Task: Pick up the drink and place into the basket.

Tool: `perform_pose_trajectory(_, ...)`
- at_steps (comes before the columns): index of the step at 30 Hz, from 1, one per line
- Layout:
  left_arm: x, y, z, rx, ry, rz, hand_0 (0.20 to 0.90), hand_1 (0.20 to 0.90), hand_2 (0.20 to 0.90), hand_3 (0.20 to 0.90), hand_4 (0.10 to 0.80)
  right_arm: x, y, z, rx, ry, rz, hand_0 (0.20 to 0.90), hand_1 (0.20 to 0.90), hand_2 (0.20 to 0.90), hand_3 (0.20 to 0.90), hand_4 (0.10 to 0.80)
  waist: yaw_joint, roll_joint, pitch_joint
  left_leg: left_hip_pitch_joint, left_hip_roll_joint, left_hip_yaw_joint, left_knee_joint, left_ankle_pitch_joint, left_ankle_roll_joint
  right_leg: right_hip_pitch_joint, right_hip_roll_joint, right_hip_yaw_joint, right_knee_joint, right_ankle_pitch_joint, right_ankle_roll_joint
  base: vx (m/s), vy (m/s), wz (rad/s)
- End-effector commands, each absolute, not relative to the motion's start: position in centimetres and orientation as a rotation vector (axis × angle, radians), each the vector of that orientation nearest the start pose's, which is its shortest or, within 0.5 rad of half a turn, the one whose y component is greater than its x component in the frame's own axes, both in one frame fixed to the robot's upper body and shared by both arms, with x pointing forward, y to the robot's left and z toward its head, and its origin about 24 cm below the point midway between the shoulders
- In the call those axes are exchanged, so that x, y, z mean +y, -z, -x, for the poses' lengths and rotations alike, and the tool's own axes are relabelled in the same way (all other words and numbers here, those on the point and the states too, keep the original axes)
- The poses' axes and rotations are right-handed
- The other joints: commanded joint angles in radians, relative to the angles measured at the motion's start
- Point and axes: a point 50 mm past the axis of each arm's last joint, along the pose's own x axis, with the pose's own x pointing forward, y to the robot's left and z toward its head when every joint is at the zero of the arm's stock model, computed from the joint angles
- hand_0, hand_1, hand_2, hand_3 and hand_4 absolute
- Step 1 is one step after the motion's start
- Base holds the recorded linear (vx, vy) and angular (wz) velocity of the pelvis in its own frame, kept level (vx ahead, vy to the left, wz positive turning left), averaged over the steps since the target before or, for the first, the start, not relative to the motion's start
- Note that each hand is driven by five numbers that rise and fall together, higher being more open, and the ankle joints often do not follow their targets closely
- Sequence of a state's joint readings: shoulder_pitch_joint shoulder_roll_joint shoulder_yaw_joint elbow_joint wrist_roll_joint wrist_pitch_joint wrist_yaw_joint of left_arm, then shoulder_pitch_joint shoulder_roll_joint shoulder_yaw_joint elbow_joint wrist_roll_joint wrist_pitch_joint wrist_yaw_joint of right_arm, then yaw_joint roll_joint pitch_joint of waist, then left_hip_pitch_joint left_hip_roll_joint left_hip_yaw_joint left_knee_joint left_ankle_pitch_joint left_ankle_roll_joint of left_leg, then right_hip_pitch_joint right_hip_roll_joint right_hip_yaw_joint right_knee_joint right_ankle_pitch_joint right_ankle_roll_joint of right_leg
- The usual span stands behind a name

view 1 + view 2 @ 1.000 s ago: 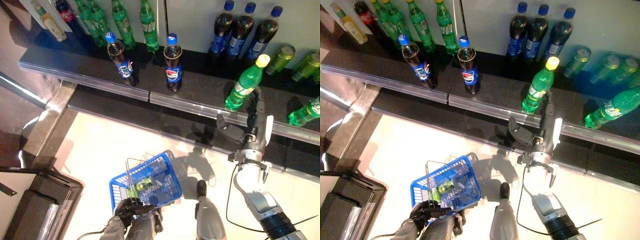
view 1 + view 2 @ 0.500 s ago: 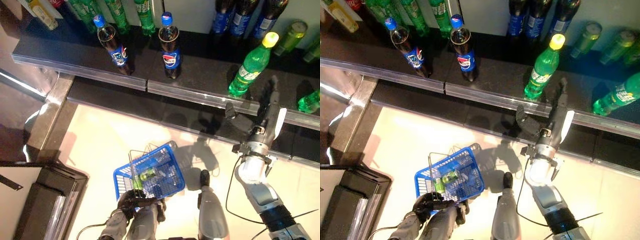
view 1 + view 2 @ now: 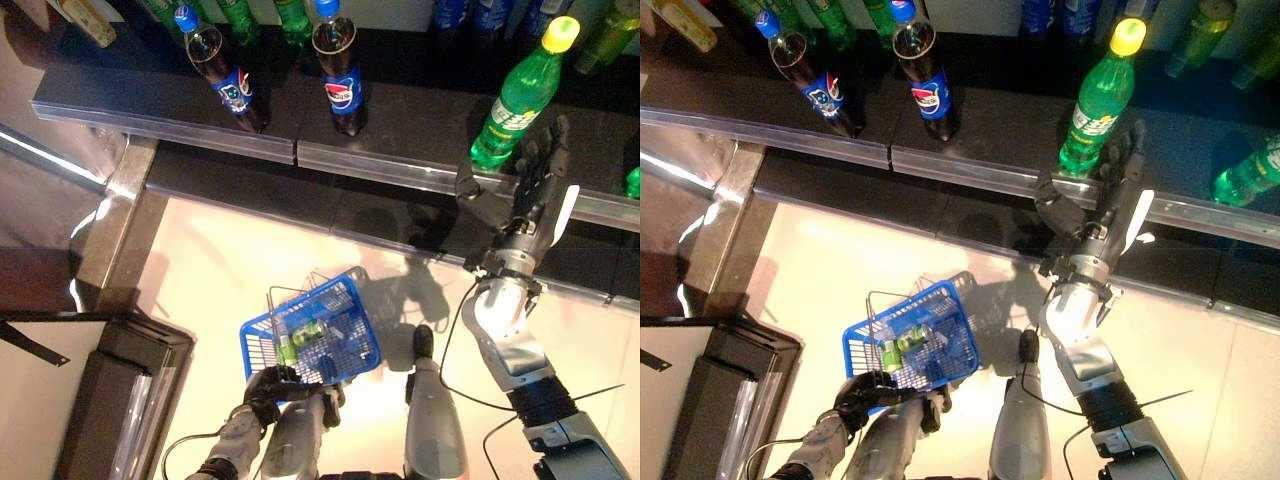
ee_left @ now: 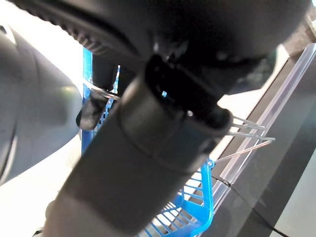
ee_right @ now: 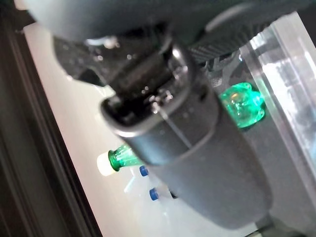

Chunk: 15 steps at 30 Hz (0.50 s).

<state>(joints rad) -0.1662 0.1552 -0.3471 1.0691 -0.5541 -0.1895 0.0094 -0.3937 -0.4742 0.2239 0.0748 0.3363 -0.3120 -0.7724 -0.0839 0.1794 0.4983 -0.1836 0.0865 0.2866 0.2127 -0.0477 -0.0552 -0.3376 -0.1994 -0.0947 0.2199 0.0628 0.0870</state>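
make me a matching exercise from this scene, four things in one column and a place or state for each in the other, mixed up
Things:
1. green bottle
2. blue basket
3. right hand
4. cola bottles

Places or states:
A. held low by the left hand, small bottles inside
B. open, at the shelf edge by the green bottle
C. standing on the shelf, yellow cap
D. standing on the shelf, blue caps

Pairs: 1-C, 2-A, 3-B, 4-D

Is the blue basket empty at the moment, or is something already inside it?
Not empty: the blue basket holds a small green bottle.
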Motion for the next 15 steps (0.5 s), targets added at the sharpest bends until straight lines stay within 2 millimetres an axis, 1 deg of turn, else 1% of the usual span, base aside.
perform_pose_trajectory(1, 16.5, 13.3, -16.8, 0.786, -0.007, 0.16, 0.3, 0.3, 0.3, 0.2, 0.1, -19.1, -22.5, -29.9, -0.842, 0.4, -0.169, 0.9, 0.9, 0.9, 0.9, 0.8, 0.017, -0.022, -0.012, -0.099, -0.007, -0.096, 0.147, 0.092, -0.041, 0.021, -0.019, -0.047, 0.083, -0.096, -0.048, 0.0, 0.0, 0.0)
perform_pose_trajectory(4, 16.6, 13.2, -17.0, 0.779, -0.016, 0.161, 0.3, 0.3, 0.3, 0.2, 0.1, -19.1, -23.6, -30.4, -0.855, 0.404, -0.17, 0.9, 0.9, 0.9, 0.9, 0.8, 0.021, -0.011, -0.006, -0.107, -0.012, -0.098, 0.143, 0.097, -0.041, 0.01, -0.021, -0.045, 0.083, -0.094, -0.049, -0.008, 0.013, -0.03)
perform_pose_trajectory(8, 16.7, 13.1, -17.2, 0.773, -0.009, 0.166, 0.3, 0.3, 0.3, 0.2, 0.1, -19.3, -24.5, -30.8, -0.861, 0.41, -0.16, 0.9, 0.9, 0.9, 0.9, 0.8, 0.023, 0.002, -0.004, -0.113, -0.021, -0.1, 0.132, 0.11, -0.042, -0.001, -0.02, -0.041, 0.074, -0.084, -0.05, -0.003, 0.018, -0.03)
perform_pose_trajectory(15, 16.2, 12.9, -17.8, 0.76, 0.019, 0.173, 0.3, 0.3, 0.3, 0.2, 0.1, -19.6, -26.4, -31.6, -0.892, 0.447, -0.094, 0.9, 0.9, 0.9, 0.9, 0.8, 0.03, 0.014, 0.008, -0.119, -0.03, -0.101, 0.123, 0.103, -0.04, -0.017, -0.023, -0.038, 0.078, -0.082, -0.049, 0.0, 0.0, 0.0)
